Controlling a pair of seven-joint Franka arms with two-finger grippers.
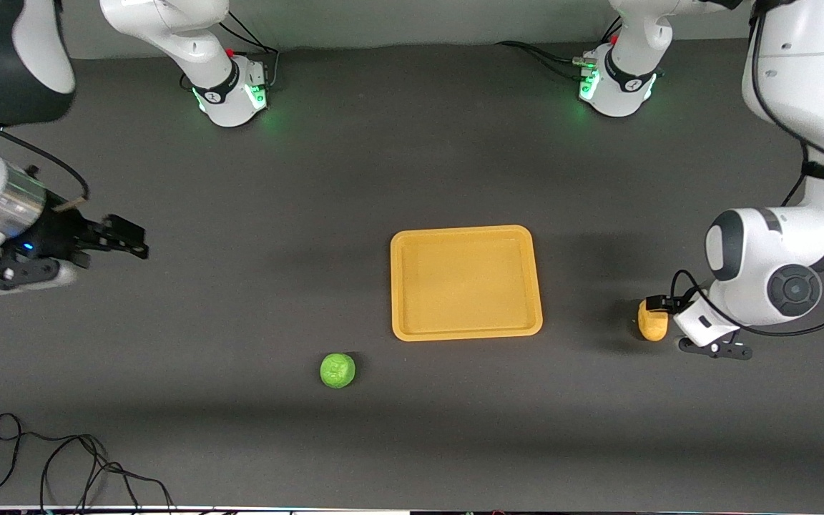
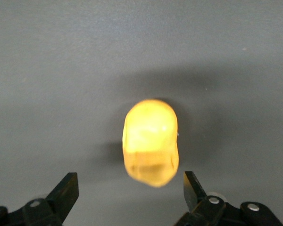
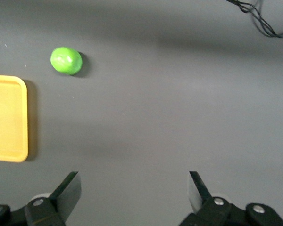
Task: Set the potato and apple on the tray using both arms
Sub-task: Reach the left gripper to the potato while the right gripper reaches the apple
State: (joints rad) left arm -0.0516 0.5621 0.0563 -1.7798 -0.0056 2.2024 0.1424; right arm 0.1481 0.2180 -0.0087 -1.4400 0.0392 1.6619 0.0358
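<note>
Potato-picking is the step in hand: the left gripper (image 1: 656, 320) hangs spread wide over the small oblong yellow-orange potato (image 2: 151, 143), lying on the dark table (image 1: 240, 429) toward the left arm's end, apart from the flat rectangular yellow-orange tray (image 1: 466, 332). Best to descend centred, then close gently across its narrow width. The right gripper (image 1: 129, 239) is moving wide apart, well away from the round green apple (image 1: 338, 370).

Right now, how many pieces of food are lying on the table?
2. The green apple lies nearer the front camera than the tray; the potato sits toward the left arm's end, under the open left gripper.

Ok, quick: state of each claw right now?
Left claw: open, around nothing yet, at the oblong yellow-orange potato.
Right claw: open, empty, over bare table.
</note>
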